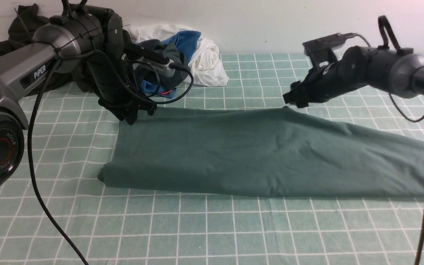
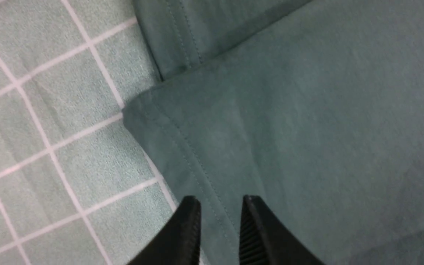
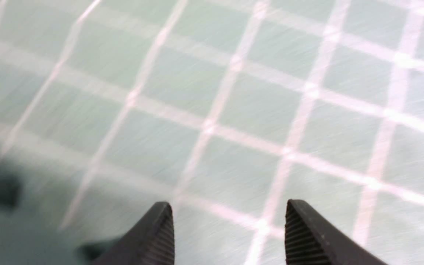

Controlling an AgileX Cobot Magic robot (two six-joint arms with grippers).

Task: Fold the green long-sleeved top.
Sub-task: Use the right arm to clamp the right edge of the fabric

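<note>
The green long-sleeved top [image 1: 256, 151] lies folded into a long flat band across the checked tablecloth, its logo hidden. My left gripper [image 1: 133, 114] hangs just above the band's far left corner. In the left wrist view the left gripper [image 2: 221, 200] is open by a narrow gap over the stitched hem of the top [image 2: 289, 110], holding nothing. My right gripper [image 1: 291, 99] hovers at the band's far edge, right of centre. In the right wrist view the right gripper [image 3: 228, 206] is open wide and empty over bare checked cloth, blurred by motion.
A pile of white, blue and dark grey clothes [image 1: 186, 55] lies at the back by the wall. A much darker olive-black garment [image 1: 20, 25] sits at the back left. The checked tablecloth [image 1: 212, 228] spreads in front of the top.
</note>
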